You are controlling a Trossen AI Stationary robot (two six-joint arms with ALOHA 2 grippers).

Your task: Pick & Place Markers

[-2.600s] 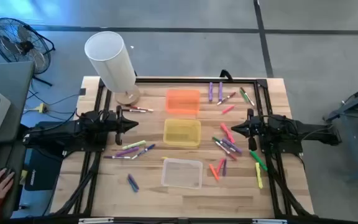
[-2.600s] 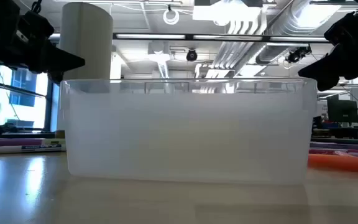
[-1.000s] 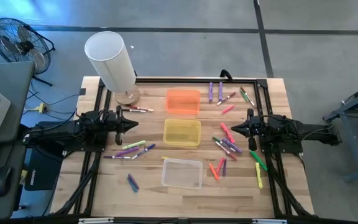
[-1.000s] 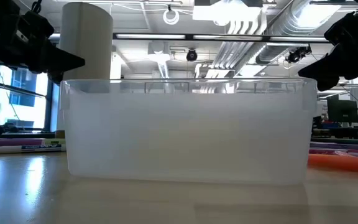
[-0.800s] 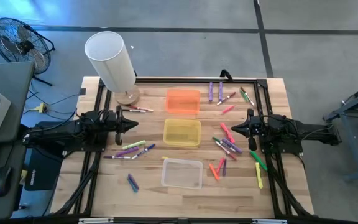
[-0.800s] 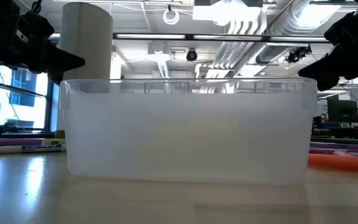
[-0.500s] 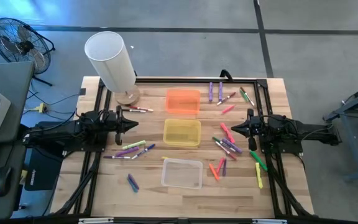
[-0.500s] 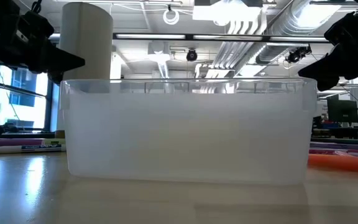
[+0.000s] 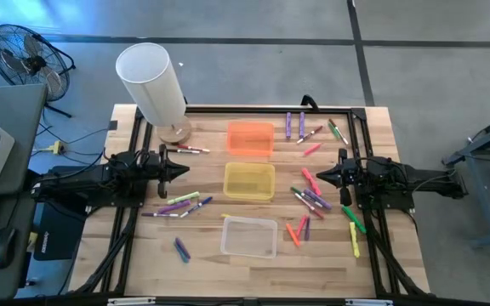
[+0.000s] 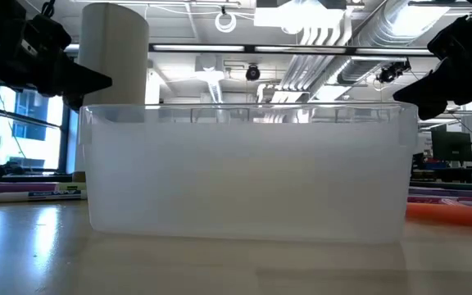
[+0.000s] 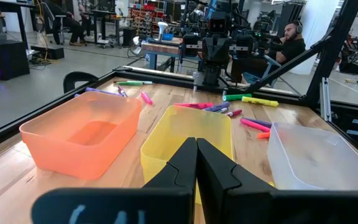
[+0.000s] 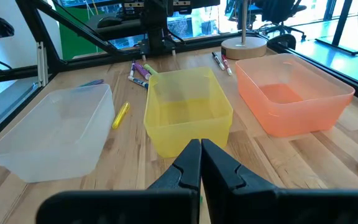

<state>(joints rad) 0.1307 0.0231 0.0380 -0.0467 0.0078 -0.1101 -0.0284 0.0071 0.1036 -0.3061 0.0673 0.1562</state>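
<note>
I see both claws w/ fingers together, nothing held. Right gripper (image 9: 320, 178) hovers just right of most of the thin capped mixed-colour markers (image 9: 311, 201) strewn on the wooden table's (image 9: 373, 127) right side; nearest lie diagonal. Left gripper (image 9: 185, 167) is near fewer. No readable labels.

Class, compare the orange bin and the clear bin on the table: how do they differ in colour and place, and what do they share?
The orange bin is tinted orange; the clear bin is colourless and see-through. In the high view, the orange bin sits at the far end of the row of bins, near the white cylinder; the clear bin sits at the near end, with the yellow bin between them. Both are rectangular, open-topped and hold no markers.
</note>
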